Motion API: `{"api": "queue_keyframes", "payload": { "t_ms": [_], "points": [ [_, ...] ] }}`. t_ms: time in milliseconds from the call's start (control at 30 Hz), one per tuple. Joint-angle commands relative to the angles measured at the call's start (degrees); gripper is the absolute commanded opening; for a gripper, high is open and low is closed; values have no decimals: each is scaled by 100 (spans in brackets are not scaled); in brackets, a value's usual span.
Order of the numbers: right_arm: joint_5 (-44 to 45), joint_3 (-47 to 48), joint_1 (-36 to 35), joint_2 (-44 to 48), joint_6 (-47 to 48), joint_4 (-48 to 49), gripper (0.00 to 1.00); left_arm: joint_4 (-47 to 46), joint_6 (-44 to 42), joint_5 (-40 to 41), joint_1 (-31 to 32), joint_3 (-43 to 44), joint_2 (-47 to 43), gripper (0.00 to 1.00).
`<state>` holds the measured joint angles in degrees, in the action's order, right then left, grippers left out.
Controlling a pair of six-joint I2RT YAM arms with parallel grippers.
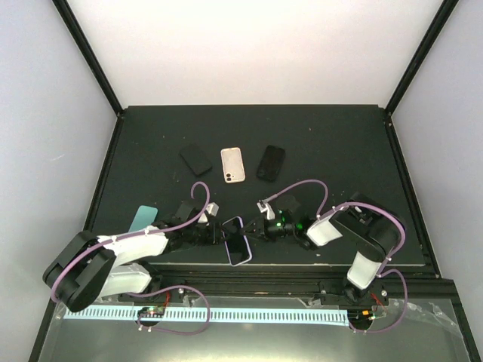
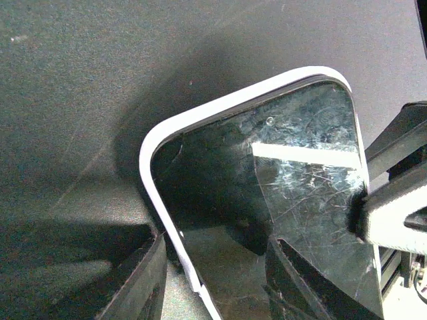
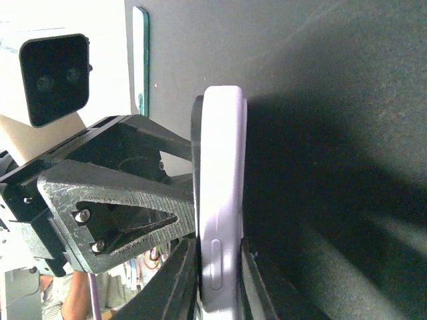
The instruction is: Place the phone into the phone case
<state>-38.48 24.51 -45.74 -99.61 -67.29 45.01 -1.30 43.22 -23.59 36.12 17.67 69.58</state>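
step: you're seating the phone (image 2: 300, 173) in the lavender phone case (image 2: 200, 120); looks mostly in
where: between both arms, over the near edge of the table (image 1: 339, 136)
left gripper (image 2: 217, 252): jaws about half spread, open around the phone's edge
right gripper (image 3: 217, 257): jaws nearly together, pinching phone and case rim
next: squeeze along the rim until it snaps in; keep your right hold firm

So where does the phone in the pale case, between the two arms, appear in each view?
Top external: the phone lies low in the centre, between the arms.
Left wrist: the phone fills the lower right, screen facing the camera.
Right wrist: the phone shows edge-on in the centre, a pale strip.
Shared landmark: the black table behind it, in all three.
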Motion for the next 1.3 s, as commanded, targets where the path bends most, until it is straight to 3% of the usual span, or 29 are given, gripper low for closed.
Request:
{"api": "queue_keyframes", "payload": {
  "t_ms": [0,133,267,367,467,600,700,1000,1267],
  "points": [
    [-66,183,-42,275,266,-236,24,299,-55,168,15,0,24,43],
    [45,464,-49,286,597,-872,22,144,-10,85,16,-1,128,42],
    [428,687,-33,563,1318,-1718,8,-9,82,-219,-28,-14,-12,41],
    [445,707,72,858,1395,-1835,5,4,158,-506,-156,-62,-451,51],
    [342,419,330,1177,1036,-1374,5,-150,288,-937,-333,-223,-1152,58],
    [-19,-4,509,1521,333,-28,3,-272,447,-1529,-525,-448,-2155,76],
    [-197,-20,518,1750,-88,533,3,-234,627,-1677,-615,-505,-2806,80],
    [-224,21,516,2688,-542,882,3,-1654,1869,-2221,-686,-792,-3448,74],
    [-374,-88,498,3166,-619,779,6,-3274,2689,-2463,-688,-961,-3365,60]
  ]
}}
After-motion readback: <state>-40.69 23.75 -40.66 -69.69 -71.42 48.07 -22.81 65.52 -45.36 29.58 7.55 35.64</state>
